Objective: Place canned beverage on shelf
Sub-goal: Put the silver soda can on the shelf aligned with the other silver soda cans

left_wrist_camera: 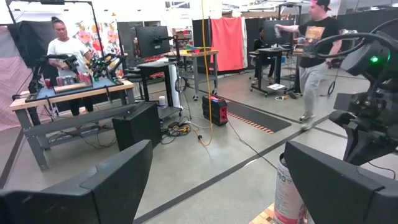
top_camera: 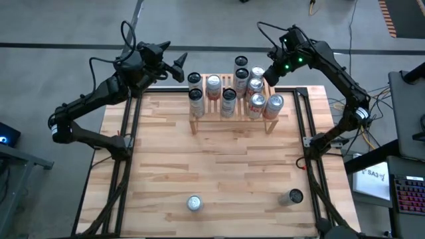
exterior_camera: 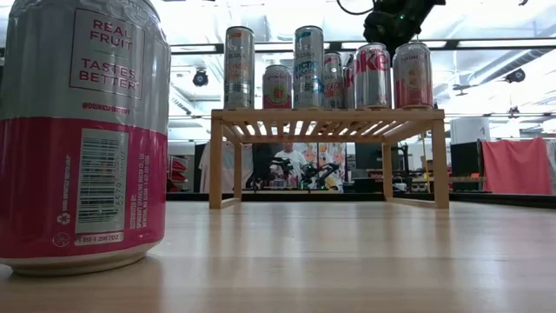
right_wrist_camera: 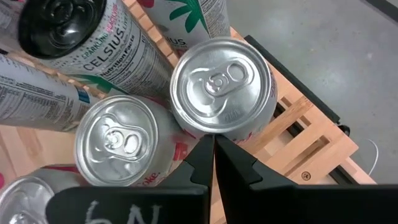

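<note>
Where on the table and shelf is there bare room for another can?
Free: the broad tabletop between the shelf and the two near cans. Crowded: the shelf top, especially its right end under the shut right pincer.

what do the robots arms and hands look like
Both arms are dark, jointed and slim, with thin black cables looping off them. The right arm shows a green light near its wrist. The left hand and right hand have flat, angular black fingers.

Cans (top_camera: 229,93) on shelf (top_camera: 199,121), two (top_camera: 194,203) near front edge
</note>
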### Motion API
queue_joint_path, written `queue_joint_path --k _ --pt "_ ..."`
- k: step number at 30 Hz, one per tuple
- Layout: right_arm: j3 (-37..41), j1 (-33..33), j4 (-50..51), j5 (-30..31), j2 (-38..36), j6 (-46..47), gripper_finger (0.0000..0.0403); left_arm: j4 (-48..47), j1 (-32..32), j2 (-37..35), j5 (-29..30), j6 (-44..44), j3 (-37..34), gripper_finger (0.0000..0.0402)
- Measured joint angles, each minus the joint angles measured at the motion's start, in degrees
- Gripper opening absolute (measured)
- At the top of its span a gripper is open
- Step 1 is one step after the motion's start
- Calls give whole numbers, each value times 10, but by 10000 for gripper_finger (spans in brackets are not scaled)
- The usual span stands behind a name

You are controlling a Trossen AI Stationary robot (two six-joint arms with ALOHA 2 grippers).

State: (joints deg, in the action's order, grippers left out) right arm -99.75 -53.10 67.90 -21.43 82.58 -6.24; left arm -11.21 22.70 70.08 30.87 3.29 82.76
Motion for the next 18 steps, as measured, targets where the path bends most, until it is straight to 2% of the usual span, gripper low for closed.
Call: queue_joint_path --k 18 --pt "5 0 -15 -1 10 -3 9 0 0 0 0 -8 0 350"
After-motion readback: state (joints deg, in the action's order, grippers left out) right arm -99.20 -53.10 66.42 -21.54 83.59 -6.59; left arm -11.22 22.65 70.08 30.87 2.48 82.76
